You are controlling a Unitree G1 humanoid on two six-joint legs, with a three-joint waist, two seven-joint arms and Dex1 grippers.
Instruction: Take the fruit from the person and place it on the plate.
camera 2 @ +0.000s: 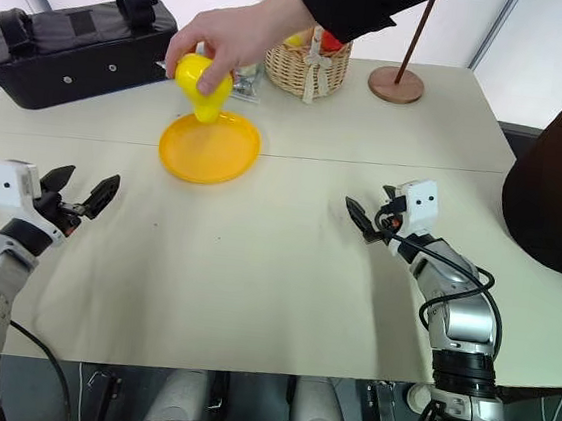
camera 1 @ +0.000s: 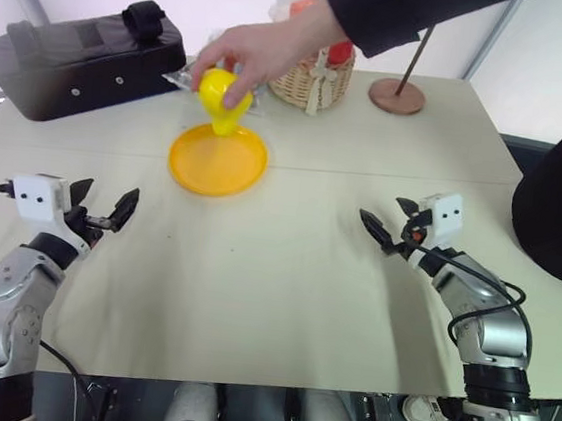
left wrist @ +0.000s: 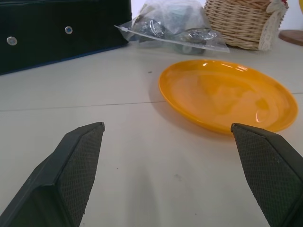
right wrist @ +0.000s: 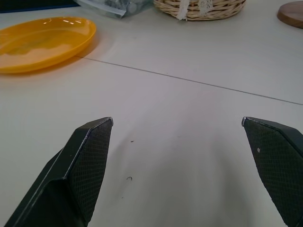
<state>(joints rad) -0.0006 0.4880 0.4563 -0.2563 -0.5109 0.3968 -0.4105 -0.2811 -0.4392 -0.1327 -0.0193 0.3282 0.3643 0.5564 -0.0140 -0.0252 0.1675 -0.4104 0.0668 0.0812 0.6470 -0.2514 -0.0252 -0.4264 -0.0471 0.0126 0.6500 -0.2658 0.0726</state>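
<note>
Both pincers, left (camera 1: 103,207) and right (camera 1: 386,222), are hovering wide apart and empty over the desk (camera 1: 285,271) as a hand (camera 1: 262,53) is holding the fruit (camera 1: 222,99) above the plate (camera 1: 218,161).

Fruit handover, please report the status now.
Left tool and right tool open, empty. Fruit in person's hand, above plate. Nothing in the way.
</note>
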